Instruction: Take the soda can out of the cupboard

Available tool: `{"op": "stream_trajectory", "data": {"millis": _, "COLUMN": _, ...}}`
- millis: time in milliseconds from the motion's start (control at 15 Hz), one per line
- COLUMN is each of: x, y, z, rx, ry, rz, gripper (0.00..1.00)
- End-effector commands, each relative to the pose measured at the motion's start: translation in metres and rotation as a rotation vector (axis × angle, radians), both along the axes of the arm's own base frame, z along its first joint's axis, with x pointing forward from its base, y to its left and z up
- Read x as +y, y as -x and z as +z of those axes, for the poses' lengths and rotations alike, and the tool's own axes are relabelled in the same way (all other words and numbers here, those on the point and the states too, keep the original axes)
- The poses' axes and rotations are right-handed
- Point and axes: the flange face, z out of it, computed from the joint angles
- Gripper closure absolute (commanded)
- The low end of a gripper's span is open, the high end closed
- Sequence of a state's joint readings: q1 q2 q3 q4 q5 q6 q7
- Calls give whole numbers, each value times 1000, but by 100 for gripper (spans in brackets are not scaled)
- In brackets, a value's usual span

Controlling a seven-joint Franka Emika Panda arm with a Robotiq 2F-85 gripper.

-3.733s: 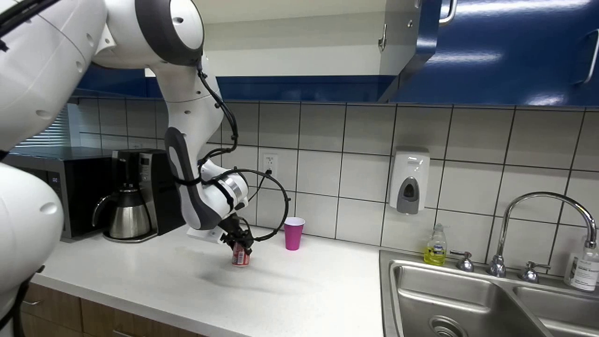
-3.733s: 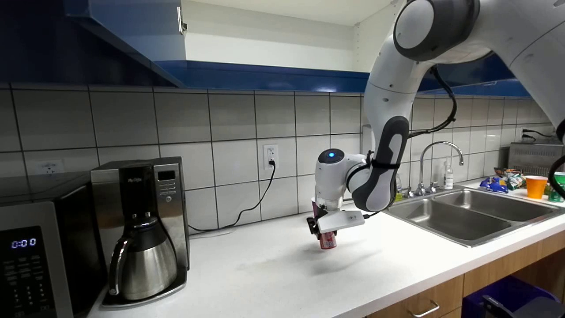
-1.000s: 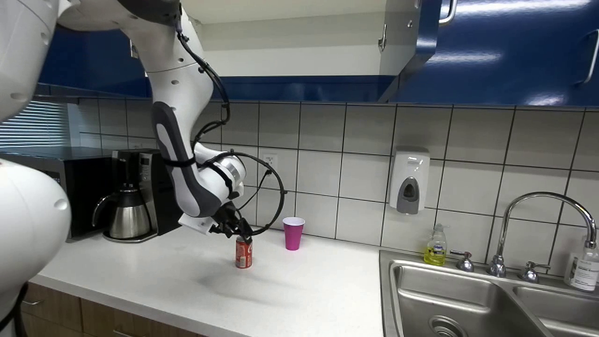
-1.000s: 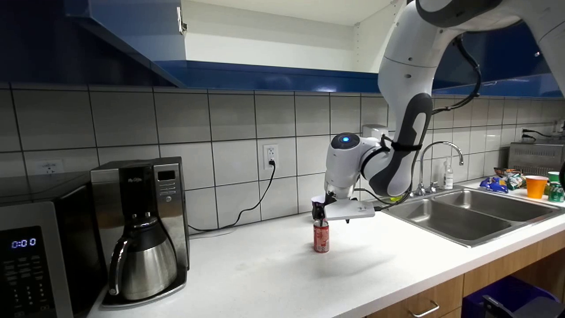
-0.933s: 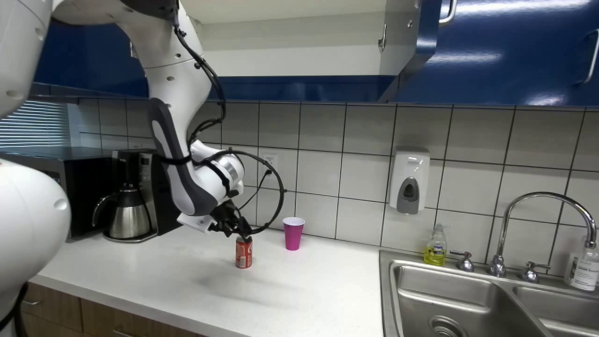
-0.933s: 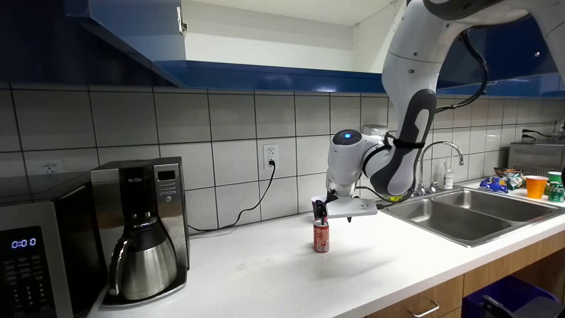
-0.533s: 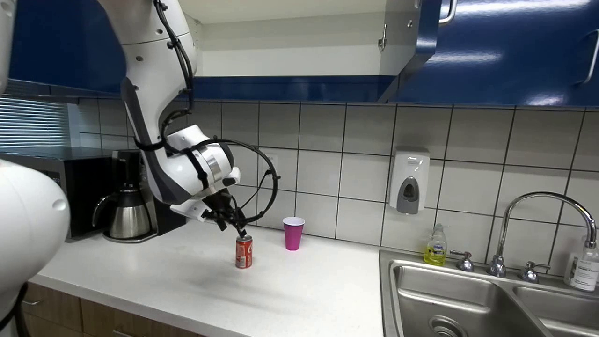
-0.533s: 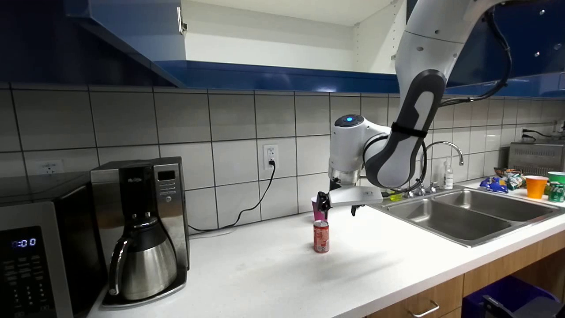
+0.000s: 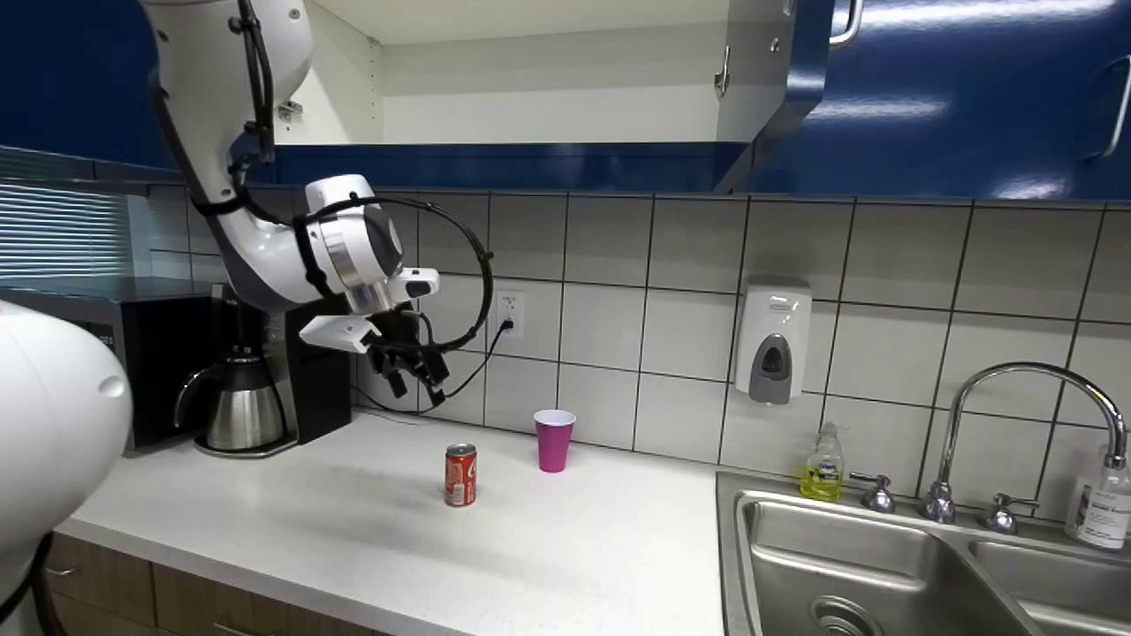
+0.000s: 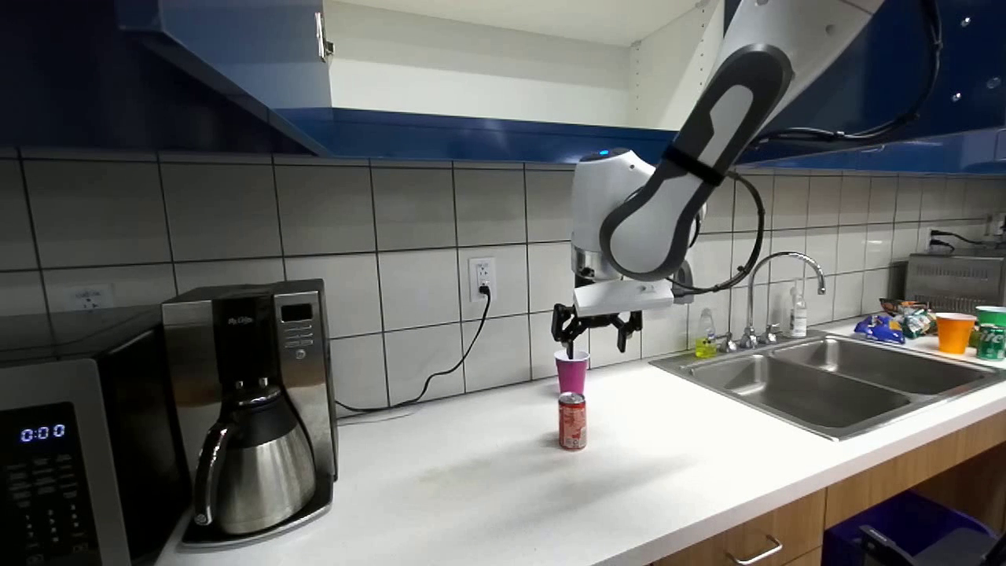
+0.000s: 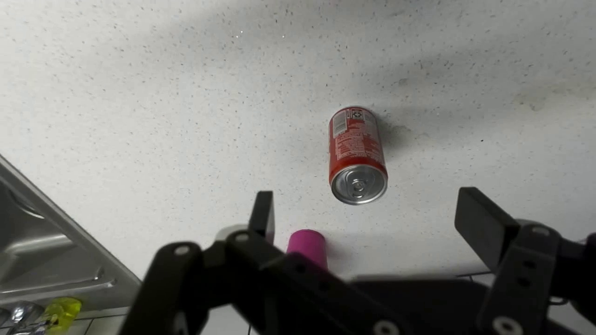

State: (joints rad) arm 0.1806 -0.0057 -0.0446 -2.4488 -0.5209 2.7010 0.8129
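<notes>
1. The tool hangs above the table, its two fingers spread wide with a gap between them.
2. Below the tool, apart from it, the soda can stands upright on the table, outside the cupboard; in the wrist view it shows beyond the gap between the fingers.
3. White table surface spreads beneath the tool to the front edge, away from the tiled wall.
4. The cupboard, its doors standing open, has its blue lower edge above the tool.
5. In an exterior view the robot arm covers part of the cupboard; in both exterior views its upper part is cut off.
6. In an exterior view the soda can covers the foot of the magenta cup; in the wrist view the tool hides part of that cup.
7. The magenta cup stands lower than the tool, nearer the tiled wall than the soda can.
8. The sink lies well to one side of the tool, the coffee maker on the opposite side; a power cord hangs behind the tool.
</notes>
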Motion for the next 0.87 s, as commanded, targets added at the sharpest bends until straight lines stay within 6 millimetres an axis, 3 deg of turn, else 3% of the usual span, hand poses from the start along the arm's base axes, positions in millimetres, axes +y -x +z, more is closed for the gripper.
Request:
{"op": "stream_trajectory", "data": {"millis": 0, "x": 3, "y": 11, "z": 46, "rx": 44, "ry": 15, "rz": 26, "gripper": 0}}
{"op": "stream_trajectory", "data": {"millis": 67, "x": 4, "y": 14, "z": 56, "rx": 51, "ry": 23, "rz": 28, "gripper": 0}}
{"op": "stream_trajectory", "data": {"millis": 133, "x": 6, "y": 6, "z": 33, "rx": 32, "ry": 5, "rz": 12, "gripper": 0}}
{"op": "stream_trajectory", "data": {"millis": 333, "x": 7, "y": 11, "z": 52, "rx": 33, "ry": 16, "rz": 17, "gripper": 0}}
{"op": "stream_trajectory", "data": {"millis": 800, "x": 6, "y": 12, "z": 51, "rx": 36, "ry": 17, "rz": 17, "gripper": 0}}
